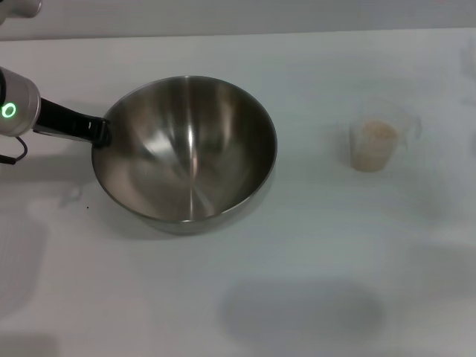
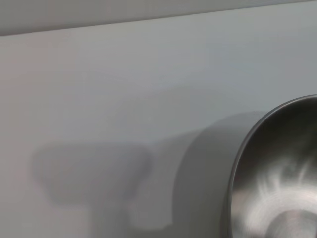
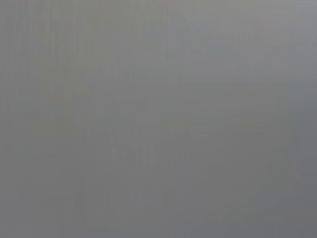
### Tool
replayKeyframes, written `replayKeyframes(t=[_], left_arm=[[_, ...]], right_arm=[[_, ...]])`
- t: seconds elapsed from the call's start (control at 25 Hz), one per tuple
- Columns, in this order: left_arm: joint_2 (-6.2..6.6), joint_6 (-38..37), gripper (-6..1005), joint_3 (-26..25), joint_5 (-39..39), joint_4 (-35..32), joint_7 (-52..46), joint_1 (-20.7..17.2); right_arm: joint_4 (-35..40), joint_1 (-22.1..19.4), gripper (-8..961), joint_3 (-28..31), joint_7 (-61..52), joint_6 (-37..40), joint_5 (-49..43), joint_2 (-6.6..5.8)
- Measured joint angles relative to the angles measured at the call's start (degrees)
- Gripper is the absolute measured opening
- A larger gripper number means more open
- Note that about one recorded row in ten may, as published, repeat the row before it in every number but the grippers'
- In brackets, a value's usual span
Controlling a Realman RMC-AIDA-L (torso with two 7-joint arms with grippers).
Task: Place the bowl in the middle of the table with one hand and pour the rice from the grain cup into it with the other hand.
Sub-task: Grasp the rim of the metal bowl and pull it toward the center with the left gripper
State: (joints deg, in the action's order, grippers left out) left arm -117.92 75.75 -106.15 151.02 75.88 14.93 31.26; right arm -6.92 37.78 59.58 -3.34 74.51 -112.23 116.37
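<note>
The large steel bowl point(image 1: 190, 152) sits on the white table point(image 1: 312, 245) left of centre, its shiny inside empty. My left gripper point(image 1: 100, 132) reaches in from the left, and its black fingers point(image 1: 74, 125) are closing on the bowl's left rim. The left wrist view shows only part of the bowl's rim point(image 2: 247, 148) and its shadow on the table. The small clear grain cup point(image 1: 378, 141) stands upright to the right of the bowl, well apart from it, with pale rice point(image 1: 378, 132) inside. My right gripper is out of view; the right wrist view shows only a plain grey surface.
The table's far edge point(image 1: 238, 33) runs across the top of the head view. A soft shadow point(image 1: 301, 309) lies on the tabletop in front of the bowl.
</note>
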Motion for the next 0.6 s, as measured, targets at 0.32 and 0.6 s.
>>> replayKeyframes(t=[0.32,0.6], left_arm=[[0.03,0.21,85,-0.56,0.14,-1.34,0.23,1.06],[0.01,-0.01,58,-2.65,0.14,-2.33,1.66,1.69]], right_arm=[[-0.12,0.01,674,0.0,0.0,0.59,-0.02,0.0],[-0.11,0.06,674,0.0,0.0,0.64,-0.02,0.0]])
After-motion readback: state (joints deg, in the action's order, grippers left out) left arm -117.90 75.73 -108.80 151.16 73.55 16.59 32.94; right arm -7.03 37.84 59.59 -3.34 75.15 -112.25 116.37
